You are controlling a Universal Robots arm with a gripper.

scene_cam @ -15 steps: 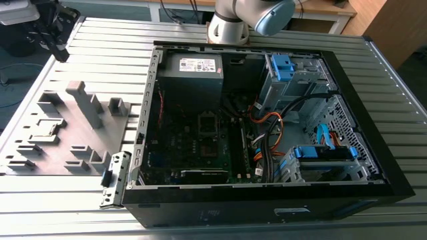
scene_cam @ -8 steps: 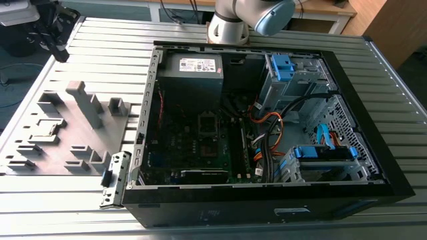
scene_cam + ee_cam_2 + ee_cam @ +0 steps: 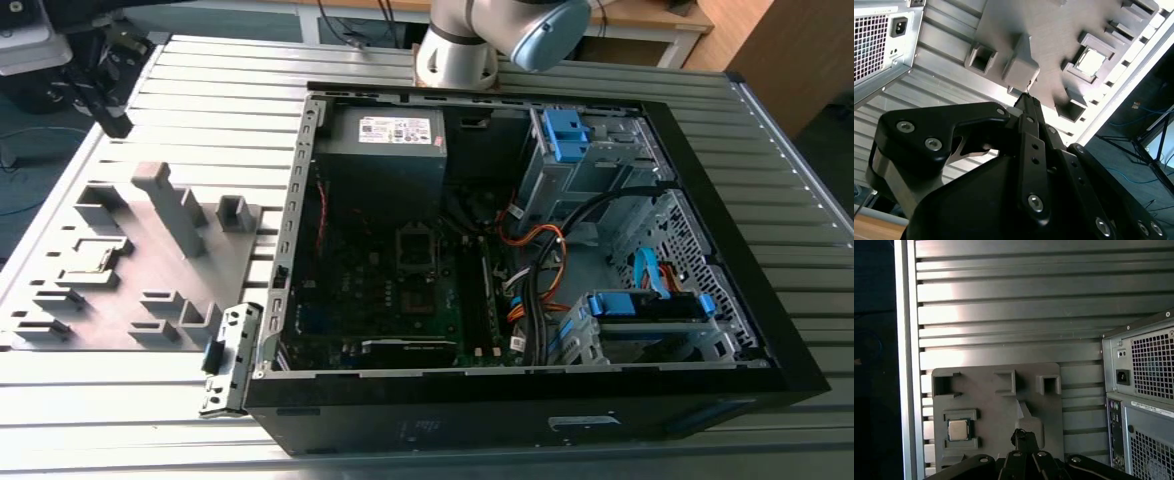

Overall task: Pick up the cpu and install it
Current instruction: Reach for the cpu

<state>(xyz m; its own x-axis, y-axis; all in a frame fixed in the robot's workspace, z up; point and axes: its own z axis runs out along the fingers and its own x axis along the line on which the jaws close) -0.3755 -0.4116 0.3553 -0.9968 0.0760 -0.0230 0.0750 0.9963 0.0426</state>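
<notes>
Cpu (image 3: 957,429): small, flat square chip, dull silver face up.
Place: seated flat in a recess of the grey holder (image 3: 999,405), at the exterior view's left.

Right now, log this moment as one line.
cpu: seated in grey tray, not picked | end effector: apart from cpu

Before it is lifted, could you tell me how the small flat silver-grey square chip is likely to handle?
The silver-grey square cpu looks thin and rigid, probably light and stiff. Its smooth metal face may be slippery. Raised walls of the grey plastic fixture frame it, likely blocking sliding.
</notes>
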